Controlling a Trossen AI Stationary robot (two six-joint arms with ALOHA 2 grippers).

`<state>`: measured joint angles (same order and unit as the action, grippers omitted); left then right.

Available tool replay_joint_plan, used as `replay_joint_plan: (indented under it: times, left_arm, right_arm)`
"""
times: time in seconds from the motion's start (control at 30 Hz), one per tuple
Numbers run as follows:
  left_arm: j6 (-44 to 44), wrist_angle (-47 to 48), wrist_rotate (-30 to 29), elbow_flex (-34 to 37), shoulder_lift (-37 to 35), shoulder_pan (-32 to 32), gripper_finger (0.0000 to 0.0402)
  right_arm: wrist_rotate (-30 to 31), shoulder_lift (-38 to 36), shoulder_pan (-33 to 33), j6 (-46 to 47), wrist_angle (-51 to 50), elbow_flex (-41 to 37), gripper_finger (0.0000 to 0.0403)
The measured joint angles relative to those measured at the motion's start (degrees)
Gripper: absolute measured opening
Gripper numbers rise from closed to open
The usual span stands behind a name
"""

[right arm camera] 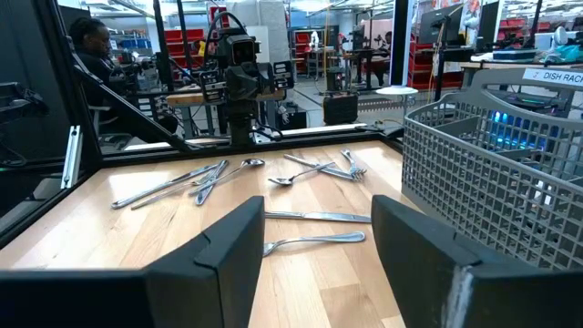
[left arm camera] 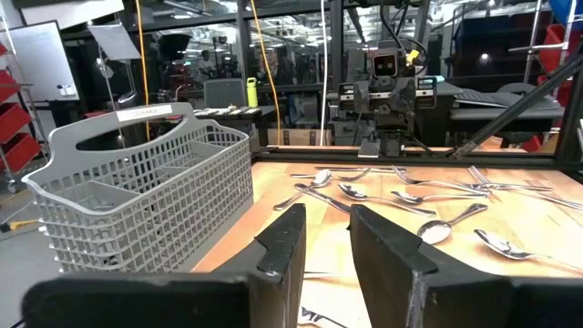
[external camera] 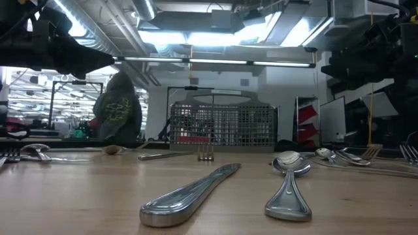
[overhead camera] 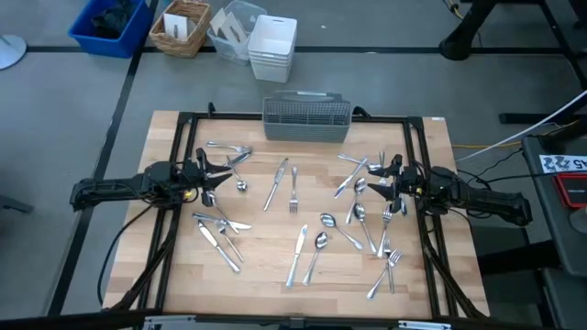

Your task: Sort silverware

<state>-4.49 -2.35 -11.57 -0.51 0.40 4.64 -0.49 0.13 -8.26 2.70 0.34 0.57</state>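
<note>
The silverware (overhead camera: 303, 220) lies scattered flat over the wooden worktop (overhead camera: 266, 275), in loose clusters at nine, six and three o'clock, with the grey mesh caddy (overhead camera: 307, 119) standing at twelve. Nothing has gone into the caddy as far as its near compartments show. The left gripper (overhead camera: 218, 174) waits at nine o'clock, its fingers (left arm camera: 284, 251) parted by a narrow gap and holding nothing. The right gripper (overhead camera: 374, 181) waits at three o'clock above the densest cluster, its fingers (right arm camera: 228, 246) half open and empty.

To start well, I would pick a piece lying alone, such as the fork (overhead camera: 293, 190) near the centre, and pinch it across the handle, since overlapped pieces would likely drag their neighbours.

In the high view, several pieces under the right arm are partly covered. The caddy's far compartments cannot be made out
</note>
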Motion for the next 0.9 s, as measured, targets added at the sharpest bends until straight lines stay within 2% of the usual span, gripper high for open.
replay_joint_plan:
  times: [0.63,0.9]
  left_arm:
    - [0.1,0.0,0.0,0.0,0.0,0.0,0.0082]
    - [3.2,0.0,0.0,0.0,0.0,0.0,0.0082]
  right_arm:
    - [0.0,0.0,0.0,0.0,0.7,0.0,0.0205]
    - [0.0,0.0,0.0,0.0,3.6,0.0,0.0205]
